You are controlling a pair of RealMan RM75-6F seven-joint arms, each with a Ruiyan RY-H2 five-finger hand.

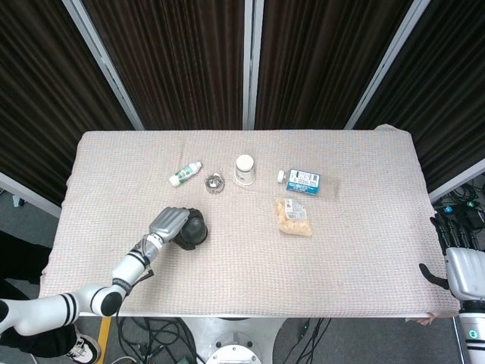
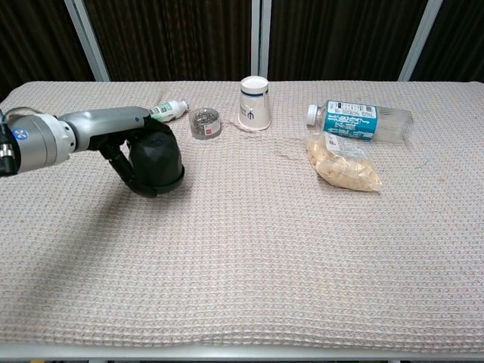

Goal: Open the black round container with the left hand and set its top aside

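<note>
My left hand point(image 1: 168, 223) grips a black round dome-shaped top point(image 1: 194, 230) from its left side. In the chest view the black top point(image 2: 159, 161) sits low at the cloth under the left hand point(image 2: 121, 127), slightly tilted. A small round open container point(image 1: 215, 183) with greyish contents stands further back, also seen as the open container point(image 2: 203, 122) left of the paper cup. My right hand point(image 1: 462, 267) hangs off the table's right edge, fingers apart, holding nothing.
Along the back stand a small white-and-green bottle point(image 1: 185, 174), an upside-down paper cup point(image 1: 244, 170) and a lying clear bottle with a blue label point(image 1: 306, 180). A bag of snacks point(image 1: 294, 217) lies in front of that bottle. A beige cloth point(image 1: 348, 258) covers the table.
</note>
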